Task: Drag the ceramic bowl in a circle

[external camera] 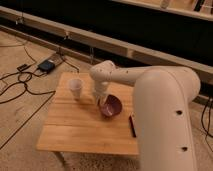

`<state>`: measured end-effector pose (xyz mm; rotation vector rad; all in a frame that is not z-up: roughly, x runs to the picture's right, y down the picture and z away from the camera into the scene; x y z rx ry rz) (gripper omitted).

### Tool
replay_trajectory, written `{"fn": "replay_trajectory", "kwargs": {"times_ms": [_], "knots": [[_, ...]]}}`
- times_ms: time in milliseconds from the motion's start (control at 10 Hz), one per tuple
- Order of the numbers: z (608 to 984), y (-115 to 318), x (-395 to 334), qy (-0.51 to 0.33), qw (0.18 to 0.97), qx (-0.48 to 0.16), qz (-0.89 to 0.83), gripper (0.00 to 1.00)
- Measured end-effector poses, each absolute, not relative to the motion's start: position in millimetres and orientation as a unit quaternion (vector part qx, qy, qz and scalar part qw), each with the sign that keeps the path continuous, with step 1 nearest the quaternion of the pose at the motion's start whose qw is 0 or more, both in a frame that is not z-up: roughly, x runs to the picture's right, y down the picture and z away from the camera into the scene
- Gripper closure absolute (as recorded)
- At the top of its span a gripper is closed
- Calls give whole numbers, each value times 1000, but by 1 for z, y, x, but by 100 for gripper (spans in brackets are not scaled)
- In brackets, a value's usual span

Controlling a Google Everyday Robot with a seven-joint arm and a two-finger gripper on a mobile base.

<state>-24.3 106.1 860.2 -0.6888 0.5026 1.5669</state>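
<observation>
The ceramic bowl [112, 106], dark purple-maroon and glossy, sits on the wooden table [75, 127] right of centre, tilted slightly with its opening towards the camera. My gripper [100, 98] comes down from the white arm [150, 95] and is shut on the bowl's left rim. The big white forearm fills the right side of the view and hides the table's right part.
A small white translucent cup [76, 88] stands upright just left of the gripper, near the table's back edge. A partly hidden black box [132, 126] lies right of the bowl. Cables and a black box [46, 65] lie on the floor at left. A low ledge runs behind.
</observation>
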Motion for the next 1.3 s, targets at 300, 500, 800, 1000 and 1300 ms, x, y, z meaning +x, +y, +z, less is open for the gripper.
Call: {"fn": "replay_trajectory", "kwargs": {"times_ms": [300, 500, 800, 1000, 1300], "knots": [[847, 129, -12, 215, 622, -308, 687, 100], [835, 148, -6, 217, 628, -308, 681, 100], [815, 181, -11, 225, 648, -312, 657, 100], [801, 203, -26, 226, 663, -321, 638, 100], [781, 224, -56, 219, 689, -333, 606, 100]]}}
